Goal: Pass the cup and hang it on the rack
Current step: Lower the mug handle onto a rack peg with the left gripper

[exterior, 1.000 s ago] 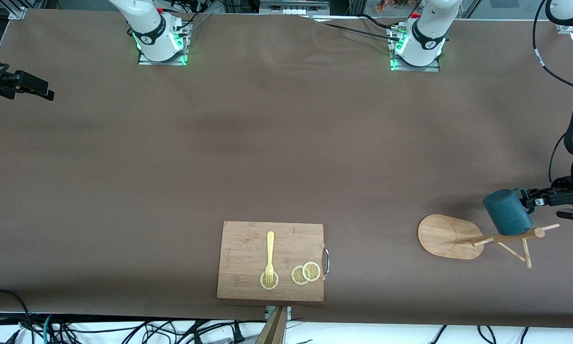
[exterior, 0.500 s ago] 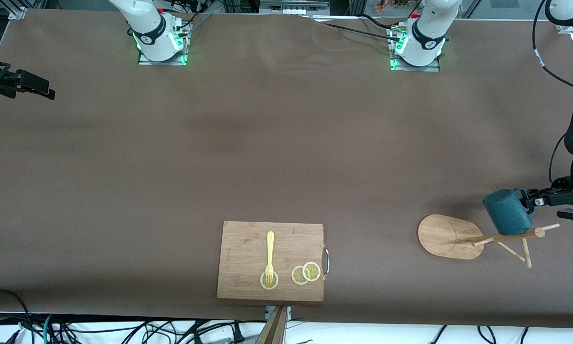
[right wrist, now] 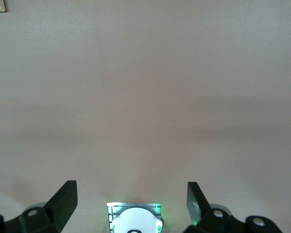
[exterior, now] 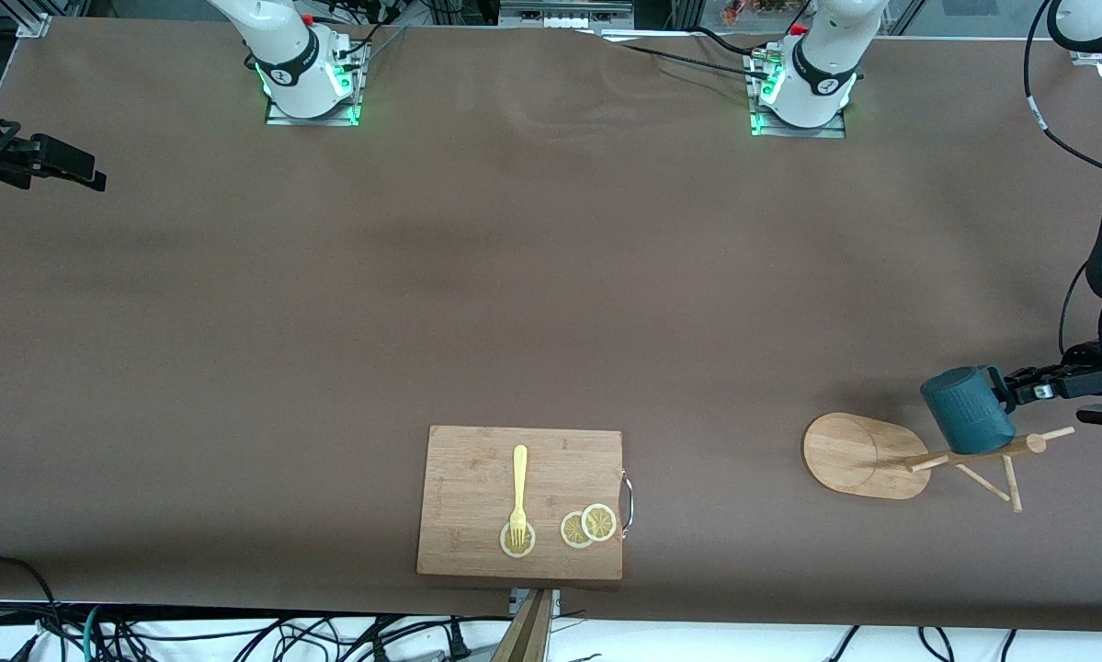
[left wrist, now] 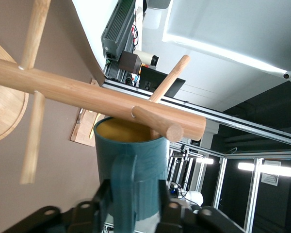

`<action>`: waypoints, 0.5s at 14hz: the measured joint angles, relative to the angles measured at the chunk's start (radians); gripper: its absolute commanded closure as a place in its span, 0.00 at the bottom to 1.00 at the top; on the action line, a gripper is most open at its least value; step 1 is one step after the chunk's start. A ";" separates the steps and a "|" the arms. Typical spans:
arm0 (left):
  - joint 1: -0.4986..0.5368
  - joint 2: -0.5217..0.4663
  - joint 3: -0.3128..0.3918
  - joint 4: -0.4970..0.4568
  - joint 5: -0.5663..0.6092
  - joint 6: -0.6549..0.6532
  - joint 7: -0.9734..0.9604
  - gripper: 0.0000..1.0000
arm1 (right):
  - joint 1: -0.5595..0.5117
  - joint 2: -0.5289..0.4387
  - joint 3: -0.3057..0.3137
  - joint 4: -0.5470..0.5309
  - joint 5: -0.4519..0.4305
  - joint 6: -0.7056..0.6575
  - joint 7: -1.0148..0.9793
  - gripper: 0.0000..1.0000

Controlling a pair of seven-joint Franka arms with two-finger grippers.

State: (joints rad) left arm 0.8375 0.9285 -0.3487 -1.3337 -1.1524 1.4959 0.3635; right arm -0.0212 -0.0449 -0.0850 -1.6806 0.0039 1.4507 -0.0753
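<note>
The dark teal ribbed cup (exterior: 967, 409) hangs in the air from my left gripper (exterior: 1007, 392), which is opening around its handle. It is right beside the upper end of the bamboo rack (exterior: 858, 452), just above the post and pegs. In the left wrist view the cup (left wrist: 136, 160) shows its yellowish mouth turned to the rack's post (left wrist: 87, 94), and one peg (left wrist: 157, 124) crosses in front of its rim. My left gripper (left wrist: 133, 204) has a finger on each side of the handle. My right gripper (exterior: 54, 165) waits open and empty over the right arm's end of the table; it also shows in the right wrist view (right wrist: 132, 194).
A wooden cutting board (exterior: 477, 460) lies near the front camera's edge, with a yellow fork (exterior: 519, 487) and lemon slices (exterior: 589, 526) on it. The rack's oval base is toward the left arm's end of the table.
My left gripper has carried the cup a little toward the rack's post and slightly down. The right arm has stayed still.
</note>
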 measured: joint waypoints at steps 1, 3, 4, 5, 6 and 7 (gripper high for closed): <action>0.000 0.000 0.001 0.003 0.000 0.000 0.001 0.00 | 0.000 0.000 0.000 0.000 0.000 0.000 0.000 0.00; 0.000 0.000 0.002 0.006 0.000 0.000 0.003 0.00 | 0.000 0.000 0.000 0.000 0.000 0.000 0.000 0.00; 0.000 0.000 0.003 0.006 0.000 0.000 0.006 0.00 | 0.000 0.000 0.000 0.000 0.000 0.000 0.000 0.00; 0.001 0.000 0.005 0.006 0.004 0.000 0.008 0.00 | 0.000 0.000 0.000 0.000 0.000 0.000 0.000 0.00; 0.002 0.000 0.007 0.007 0.018 0.000 0.011 0.00 | 0.000 0.000 0.000 0.000 0.000 -0.001 0.000 0.00; 0.006 0.000 0.007 0.008 0.039 0.000 0.014 0.00 | 0.000 0.000 0.000 0.000 0.000 -0.001 0.000 0.00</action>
State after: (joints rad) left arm 0.8434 0.9285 -0.3412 -1.3255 -1.1135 1.4959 0.3779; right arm -0.0212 -0.0450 -0.0849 -1.6806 0.0038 1.4501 -0.0753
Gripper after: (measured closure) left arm 0.000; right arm 0.000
